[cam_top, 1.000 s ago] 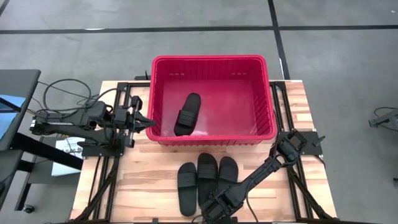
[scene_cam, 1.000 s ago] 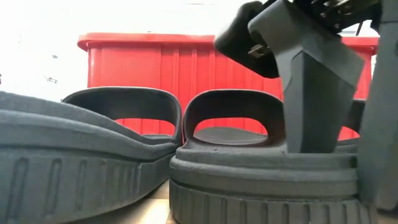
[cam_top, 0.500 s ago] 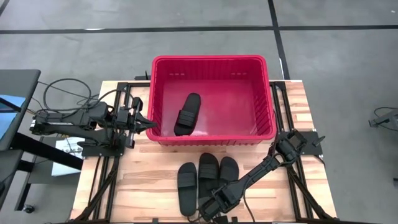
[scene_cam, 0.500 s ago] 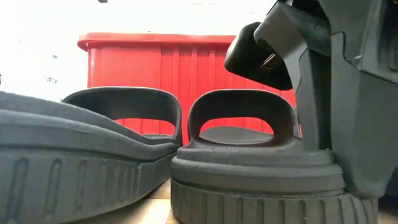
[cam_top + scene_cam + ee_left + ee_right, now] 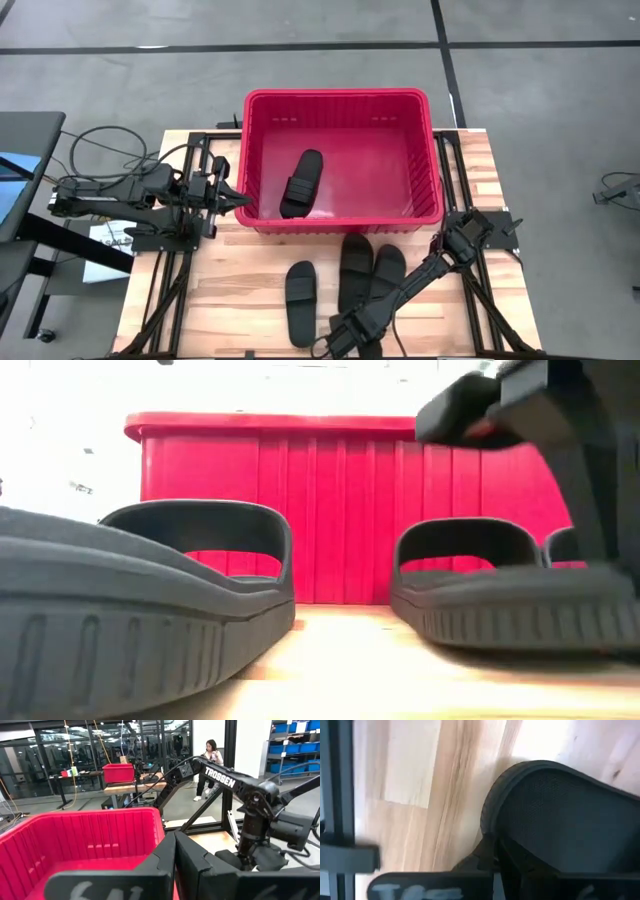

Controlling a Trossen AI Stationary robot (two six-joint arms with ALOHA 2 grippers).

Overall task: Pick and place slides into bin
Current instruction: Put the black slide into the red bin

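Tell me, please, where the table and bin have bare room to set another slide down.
Inside the bin, the floor right of the lone slide is bare. On the table, bare wood lies left of the single slide. It is crowded around the slide pair, where the right gripper works.

wooden table [image 5: 230, 290] bears red bin [image 5: 340, 100] and three slides [image 5: 300, 301].

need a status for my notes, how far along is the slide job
Done: one black rubbery slide lies in the red slotted plastic bin. In hand: nothing; the right hand is shut beside the heel of a second slide. Left: that one and two more on the wooden table.
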